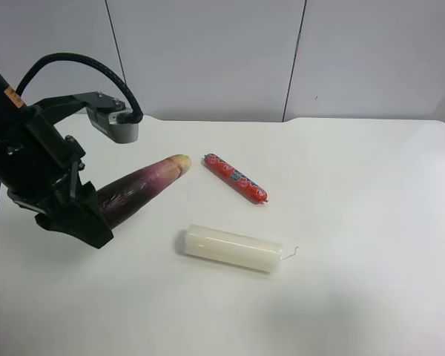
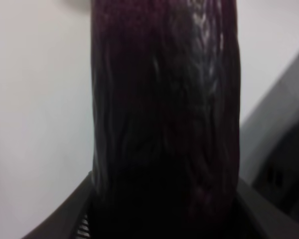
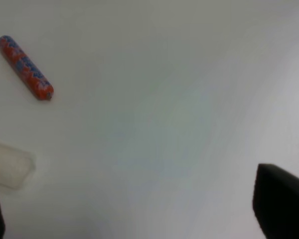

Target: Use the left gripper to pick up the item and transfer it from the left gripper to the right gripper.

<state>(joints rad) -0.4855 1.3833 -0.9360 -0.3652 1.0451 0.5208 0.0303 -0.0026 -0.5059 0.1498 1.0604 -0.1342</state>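
The dark purple eggplant (image 1: 144,185) is held at its thick end by my left gripper (image 1: 85,215), the black one with a grey-silver block (image 1: 117,124), at the exterior high view's left. Its pale tip points toward the red sausage. I cannot tell whether the tip touches the table. In the left wrist view the eggplant (image 2: 164,114) fills the frame between the black fingers (image 2: 65,221). My right gripper (image 3: 134,204) is open and empty above bare table; only its black fingertips (image 3: 281,209) show. It is out of the exterior high view.
A red patterned sausage (image 1: 235,178) lies just beyond the eggplant's tip and also shows in the right wrist view (image 3: 26,67). A white cylinder candle (image 1: 232,248) with a wick lies nearer the front; its end shows in the right wrist view (image 3: 10,169). The white table (image 1: 371,222) extends right.
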